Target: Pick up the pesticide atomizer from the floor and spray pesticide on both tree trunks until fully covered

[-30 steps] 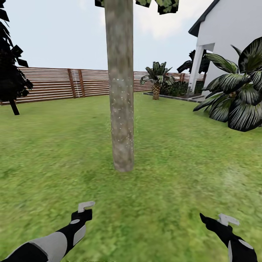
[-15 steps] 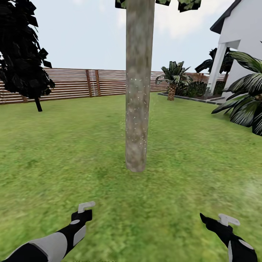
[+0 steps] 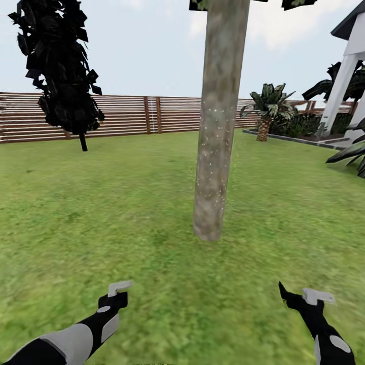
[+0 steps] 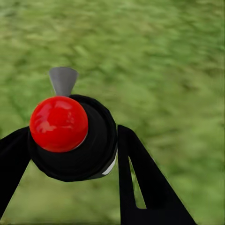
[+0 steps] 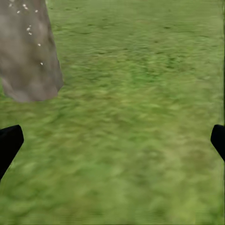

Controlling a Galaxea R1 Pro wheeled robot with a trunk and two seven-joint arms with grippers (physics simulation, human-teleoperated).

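Note:
A thick grey-brown tree trunk [image 3: 218,126] rises from the grass floor [image 3: 126,203] just right of centre, dotted with small white specks at mid height. Its base also appears in the right wrist view [image 5: 28,51]. My left gripper [image 3: 117,293] hangs low at the left, a few steps short of the trunk. In the left wrist view my left gripper [image 4: 70,136] is shut on the pesticide atomizer [image 4: 70,136], a black body with a red ball and a grey nozzle. My right gripper [image 3: 299,298] [image 5: 115,138] is open over bare grass, with nothing between its fingers.
A near-black cypress [image 3: 63,66] stands at the far left before the brown slat fence [image 3: 152,114]. A short palm [image 3: 266,109], a grey paved border [image 3: 299,139] and a white house post [image 3: 342,86] lie at the back right. Palm leaves [image 3: 352,152] reach in from the right edge.
The camera has turned left, so the trunk, palm and house have slid right in the picture and the cypress has come fully into view. Both arms hold the same low pose.

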